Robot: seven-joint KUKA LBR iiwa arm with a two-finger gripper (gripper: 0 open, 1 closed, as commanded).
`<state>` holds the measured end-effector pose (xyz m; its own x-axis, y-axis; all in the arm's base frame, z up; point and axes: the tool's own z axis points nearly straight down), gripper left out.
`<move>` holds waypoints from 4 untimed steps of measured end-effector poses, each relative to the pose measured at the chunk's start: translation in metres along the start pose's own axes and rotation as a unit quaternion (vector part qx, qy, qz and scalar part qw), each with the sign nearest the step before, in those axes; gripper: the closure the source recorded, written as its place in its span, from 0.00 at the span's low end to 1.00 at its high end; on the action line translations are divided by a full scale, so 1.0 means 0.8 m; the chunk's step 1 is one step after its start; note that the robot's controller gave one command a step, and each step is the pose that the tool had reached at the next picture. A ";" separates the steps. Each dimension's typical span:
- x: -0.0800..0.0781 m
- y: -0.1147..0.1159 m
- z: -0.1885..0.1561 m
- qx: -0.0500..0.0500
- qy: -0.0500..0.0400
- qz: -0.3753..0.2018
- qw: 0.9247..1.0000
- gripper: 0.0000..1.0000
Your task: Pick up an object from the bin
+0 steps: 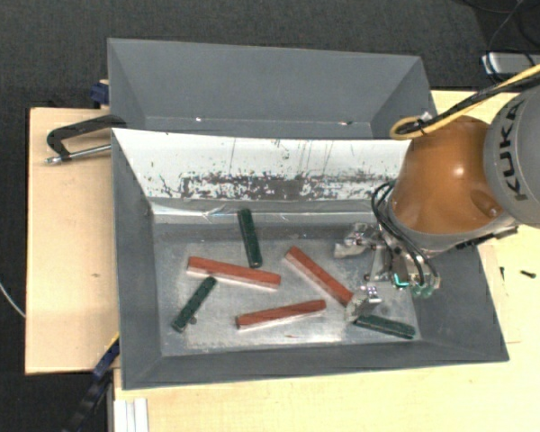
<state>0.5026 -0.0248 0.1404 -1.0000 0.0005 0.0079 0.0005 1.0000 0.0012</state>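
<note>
Grey bin (133, 241); gripper (364, 301) low beside dark green bar (385, 328), front right

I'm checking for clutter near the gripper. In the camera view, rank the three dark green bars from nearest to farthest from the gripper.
1. The front-right green bar, lying just below the gripper in the view.
2. The back green bar, left of centre near the back wall.
3. The front-left green bar, slanted at the bin's far left.

Grey metal bin (135, 268) w/ 3 red bars (233, 273), 3 green bars (249, 238)
</note>
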 end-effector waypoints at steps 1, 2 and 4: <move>-0.003 0.000 -0.005 0.000 -0.004 0.000 1.000 0.00; -0.010 0.006 0.080 0.001 -0.005 -0.054 0.999 1.00; -0.007 0.021 0.032 0.000 -0.003 -0.046 0.999 1.00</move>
<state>0.5077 -0.0082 0.1148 -0.9959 -0.0907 0.0009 -0.0907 0.9959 0.0014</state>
